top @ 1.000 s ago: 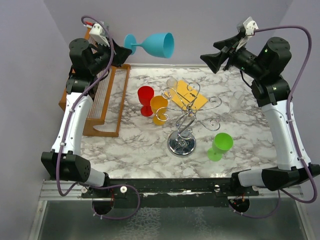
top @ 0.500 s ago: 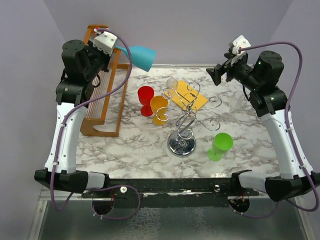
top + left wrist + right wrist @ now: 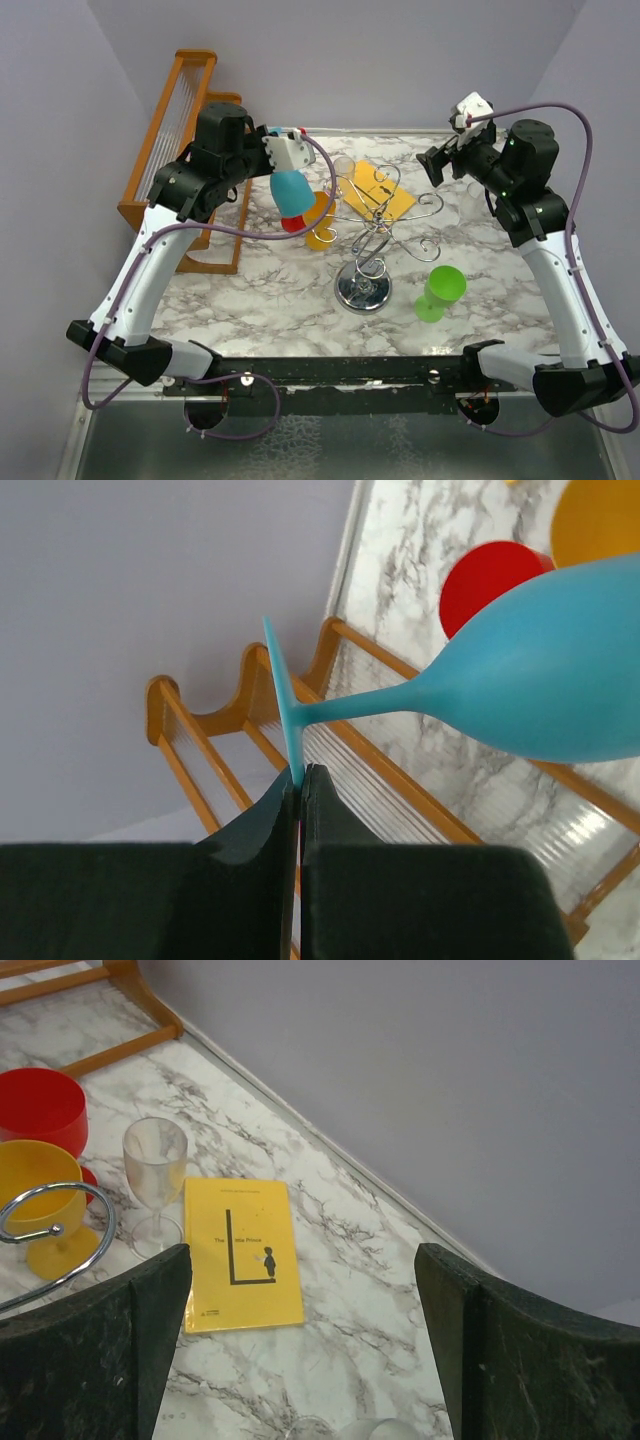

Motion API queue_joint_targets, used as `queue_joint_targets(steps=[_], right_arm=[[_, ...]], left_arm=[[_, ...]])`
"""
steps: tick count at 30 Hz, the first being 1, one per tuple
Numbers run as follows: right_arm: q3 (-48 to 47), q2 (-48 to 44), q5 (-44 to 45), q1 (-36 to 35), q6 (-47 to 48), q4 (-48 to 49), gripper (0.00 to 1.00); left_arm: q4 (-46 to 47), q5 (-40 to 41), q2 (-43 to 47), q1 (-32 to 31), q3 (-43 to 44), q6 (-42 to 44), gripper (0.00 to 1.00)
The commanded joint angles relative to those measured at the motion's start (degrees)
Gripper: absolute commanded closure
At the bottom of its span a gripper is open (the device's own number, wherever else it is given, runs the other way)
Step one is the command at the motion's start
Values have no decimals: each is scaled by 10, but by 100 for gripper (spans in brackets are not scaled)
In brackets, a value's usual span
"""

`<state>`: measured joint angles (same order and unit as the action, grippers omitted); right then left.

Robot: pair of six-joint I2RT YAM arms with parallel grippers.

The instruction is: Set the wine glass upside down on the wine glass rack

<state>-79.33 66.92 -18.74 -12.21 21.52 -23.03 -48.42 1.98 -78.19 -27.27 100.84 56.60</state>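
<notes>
While the wine glass hangs bowl-down in the air, step: carrying it toward the wine glass rack.
Left gripper: pinched tight on the edge of the glass foot.
Right gripper: spread wide, holding nothing.
Glass position: over the red cup, left of the rack, apart from it.
Next move, I judge: slide the stem into 1 chrome loop so that the foot rests on the wire.

Wine glass — blue, opaque, smooth, matt plastic look. Wine glass rack: bright chrome wire, mirror-polished base. Desk: glossy marble pattern. Slatted rack — varnished orange wood. Booklet: smooth yellow paper cover. Small goblet: clear, faintly cloudy.
</notes>
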Motion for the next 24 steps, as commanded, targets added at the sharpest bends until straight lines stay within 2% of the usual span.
queue_joint_targets(steps=[1, 10, 24], right_arm=[[9, -19, 11, 1, 8, 15, 7], [17, -24, 9, 1, 11, 14, 7], [20, -22, 5, 1, 12, 11, 7]], left_arm=[[-71, 20, -8, -25, 27, 93, 100], [-146, -103, -26, -75, 80, 125, 100], [-170, -109, -51, -150, 130, 158, 100]])
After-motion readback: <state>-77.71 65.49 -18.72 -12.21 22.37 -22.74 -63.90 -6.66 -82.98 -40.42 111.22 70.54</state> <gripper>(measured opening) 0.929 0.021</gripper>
